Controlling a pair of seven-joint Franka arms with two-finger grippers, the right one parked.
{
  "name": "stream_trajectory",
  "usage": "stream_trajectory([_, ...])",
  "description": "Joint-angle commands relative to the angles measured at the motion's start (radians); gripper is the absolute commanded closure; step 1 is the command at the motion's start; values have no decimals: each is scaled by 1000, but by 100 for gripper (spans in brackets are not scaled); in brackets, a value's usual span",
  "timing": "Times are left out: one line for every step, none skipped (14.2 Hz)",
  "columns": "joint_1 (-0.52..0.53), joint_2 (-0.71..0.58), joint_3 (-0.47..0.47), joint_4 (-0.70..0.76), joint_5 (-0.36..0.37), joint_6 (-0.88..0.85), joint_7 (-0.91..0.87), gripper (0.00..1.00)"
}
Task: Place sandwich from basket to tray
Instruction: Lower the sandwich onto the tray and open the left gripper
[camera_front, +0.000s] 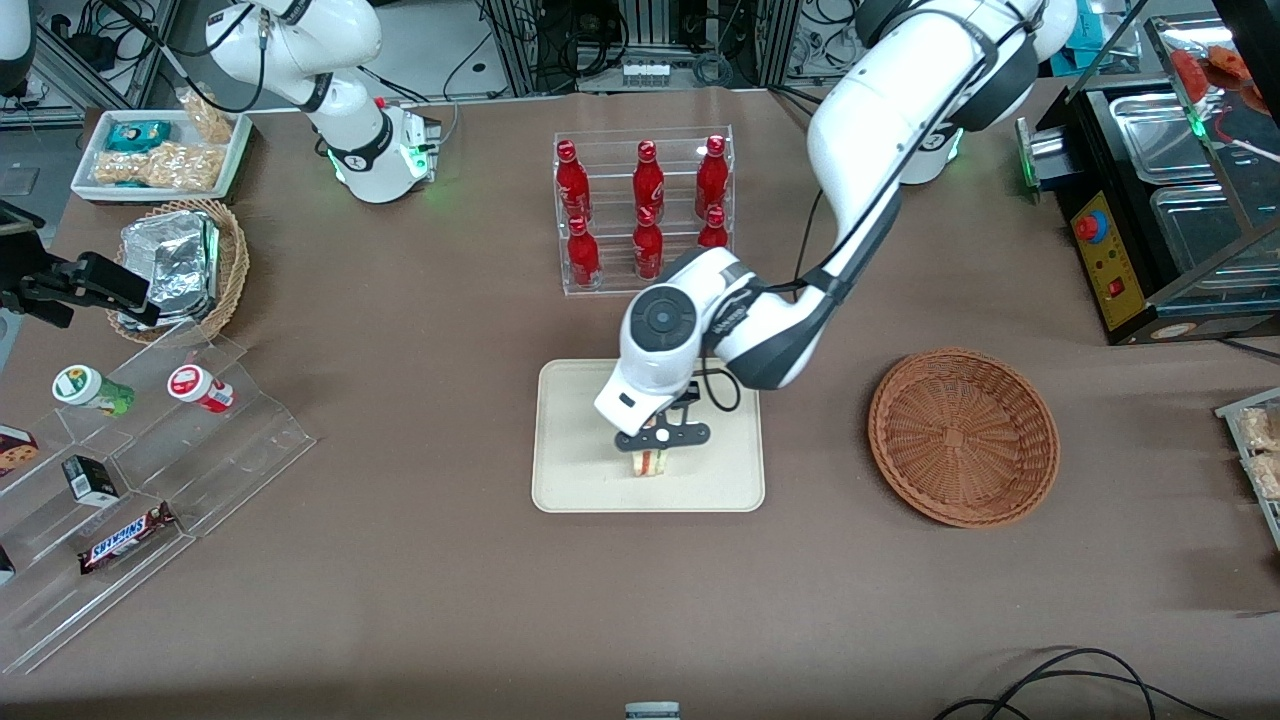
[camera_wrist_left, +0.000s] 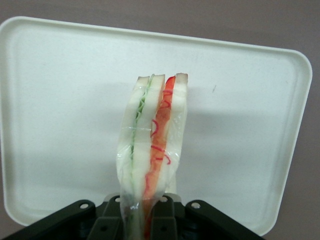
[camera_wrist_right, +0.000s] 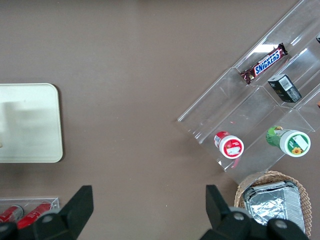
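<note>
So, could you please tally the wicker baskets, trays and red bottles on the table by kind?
Wicker baskets: 2 (reddish-brown round, tan with foil packets)
Trays: 2 (cream rectangular under the tool gripping the triangular sandwich; white snack)
Red bottles: 6
Total: 10

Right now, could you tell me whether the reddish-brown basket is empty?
Empty: the basket shows only bare wicker. The gripper holds the sandwich over the tray.

"SNICKERS" on choc bar (camera_front: 127, 538) on clear stepped rack (camera_front: 150, 480); other labels not legible.
</note>
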Motion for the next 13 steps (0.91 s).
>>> stream_trajectory([-26,35,10,40,31,1,-7,100])
stream_trajectory([-26,41,9,39,48,1,-7,100])
stream_trajectory([-26,41,9,28,51,1,-4,100])
stream_trajectory([-26,40,9,11,51,1,-1,100])
stream_trajectory([-26,41,9,-1,52,3,-1,98])
stream_trajectory([-28,43,7,-15,58,21,5,95])
stream_trajectory([-28,41,8,-36,60,50,6,93])
stream_trajectory([-28,41,9,-56,61,76,6,86])
stream_trajectory([-26,40,7,-58,61,90,2,62])
stream_trajectory([-25,32,7,-55,58,90,-4,4])
stream_trajectory([-23,20,7,-53,51,86,-14,0])
stream_trajectory([-16,-15,7,-53,51,72,-11,0])
stream_trajectory([-17,-44,7,-53,55,61,-14,0])
